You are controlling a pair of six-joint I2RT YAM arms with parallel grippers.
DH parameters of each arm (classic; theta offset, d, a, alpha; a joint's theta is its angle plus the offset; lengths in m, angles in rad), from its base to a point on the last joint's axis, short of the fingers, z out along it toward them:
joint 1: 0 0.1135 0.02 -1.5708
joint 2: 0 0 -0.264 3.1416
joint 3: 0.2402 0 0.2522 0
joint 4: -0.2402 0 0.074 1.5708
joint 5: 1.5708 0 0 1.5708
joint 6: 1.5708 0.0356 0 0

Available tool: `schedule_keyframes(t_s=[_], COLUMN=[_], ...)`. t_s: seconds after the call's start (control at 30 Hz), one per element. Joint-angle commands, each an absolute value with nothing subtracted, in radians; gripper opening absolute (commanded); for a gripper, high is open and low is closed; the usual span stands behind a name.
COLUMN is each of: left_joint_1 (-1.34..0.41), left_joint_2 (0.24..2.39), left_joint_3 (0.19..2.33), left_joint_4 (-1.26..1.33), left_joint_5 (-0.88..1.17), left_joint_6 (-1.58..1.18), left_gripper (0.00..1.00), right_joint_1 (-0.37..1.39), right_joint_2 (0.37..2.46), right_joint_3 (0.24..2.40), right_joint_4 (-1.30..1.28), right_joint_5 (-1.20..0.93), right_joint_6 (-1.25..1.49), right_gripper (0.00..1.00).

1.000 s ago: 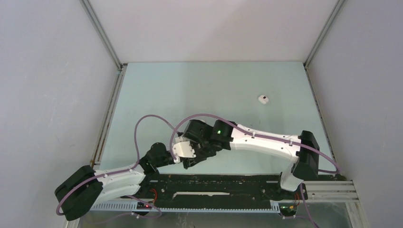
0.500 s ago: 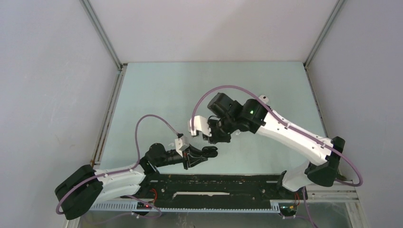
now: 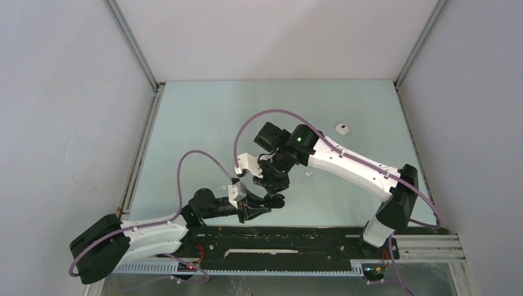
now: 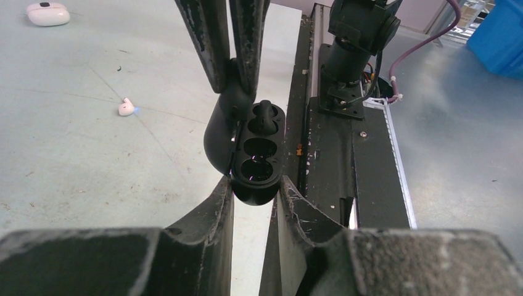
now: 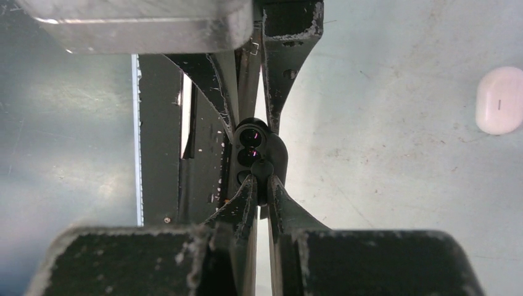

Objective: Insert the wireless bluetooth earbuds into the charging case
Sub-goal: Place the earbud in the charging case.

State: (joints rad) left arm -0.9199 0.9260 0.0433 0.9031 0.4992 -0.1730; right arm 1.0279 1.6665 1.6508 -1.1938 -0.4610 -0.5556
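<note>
My left gripper (image 4: 254, 185) is shut on an open black charging case (image 4: 259, 157), its lid (image 4: 217, 132) hanging to the left. My right gripper (image 5: 261, 179) is shut on a black earbud (image 5: 262, 168) and holds it at the case's far socket, where the earbud (image 4: 264, 111) touches the case. The near sockets look empty. In the top view both grippers meet near the table's front edge, left (image 3: 265, 203) and right (image 3: 274, 185). A white earbud (image 4: 126, 108) lies loose on the table behind them and also shows in the top view (image 3: 310, 174).
A closed white charging case (image 3: 341, 128) lies at the back right of the table, seen also in the left wrist view (image 4: 47, 13) and the right wrist view (image 5: 499, 100). The black base rail (image 3: 284, 237) runs along the front edge below the grippers.
My right gripper rose away from the left gripper toward the table's middle, then came back down onto the black case. The left gripper has barely moved.
</note>
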Motion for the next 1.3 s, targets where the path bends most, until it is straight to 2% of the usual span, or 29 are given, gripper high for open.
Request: schedule_keyframes(t_s=[0.0, 1.27], left_joint_1=[-0.925, -0.925], left_joint_2=[0.907, 0.888], left_joint_3=[0.041, 0.037], left_joint_4=[0.929, 0.919], left_joint_5=[0.478, 0.471], left_joint_6=[-0.136, -0.129], left_gripper=[0.0, 0.0], right_joint_1=[1.042, 1.092], right_joint_2=[1.669, 1.699], right_joint_3=[1.699, 1.601], right_joint_4=[-1.207, -1.112], right_joint_5=[-0.51, -0.393], right_joint_6=[-0.536, -0.51], right_gripper=[0.0, 0.0])
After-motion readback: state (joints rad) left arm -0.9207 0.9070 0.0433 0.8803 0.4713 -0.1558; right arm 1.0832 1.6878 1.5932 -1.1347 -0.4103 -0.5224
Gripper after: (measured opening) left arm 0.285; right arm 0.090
